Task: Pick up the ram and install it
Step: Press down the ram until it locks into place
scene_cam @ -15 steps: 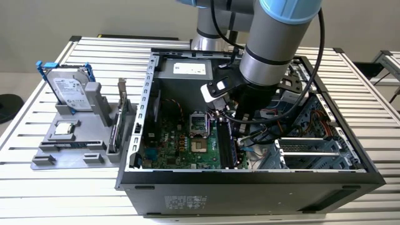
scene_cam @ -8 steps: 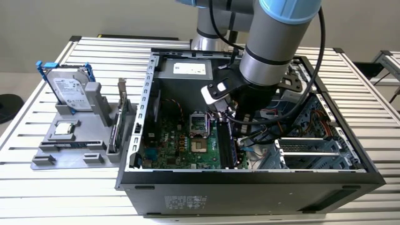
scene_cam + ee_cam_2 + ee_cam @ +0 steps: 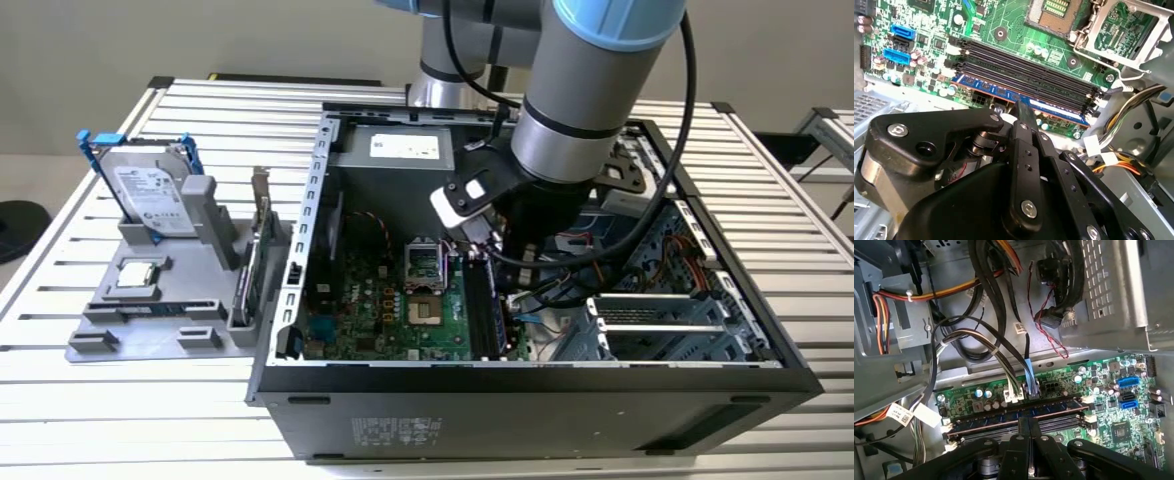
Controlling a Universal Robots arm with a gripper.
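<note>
The ram point(image 3: 986, 90) is a dark blue stick standing in the outermost of the black memory slots point(image 3: 1024, 70) on the green motherboard point(image 3: 1004, 22), inside the open computer case point(image 3: 534, 390). In the first wrist view the ram point(image 3: 1059, 407) lies along the slots between white end clips. My gripper point(image 3: 1020, 106) is shut, its two black fingers pressed together with their tips on the ram's top edge near its middle. From the first wrist view the gripper point(image 3: 1024, 421) meets the stick from straight above. In the exterior view the gripper point(image 3: 502, 262) reaches down into the case over the slots.
Cable bundles point(image 3: 1004, 365) and a metal drive cage point(image 3: 661, 320) crowd the case beside the slots. The CPU socket point(image 3: 1054, 10) sits past the slots. On the exterior view's left, a grey holder point(image 3: 160, 310) carries a hard drive point(image 3: 147, 190) and an expansion card point(image 3: 254, 250).
</note>
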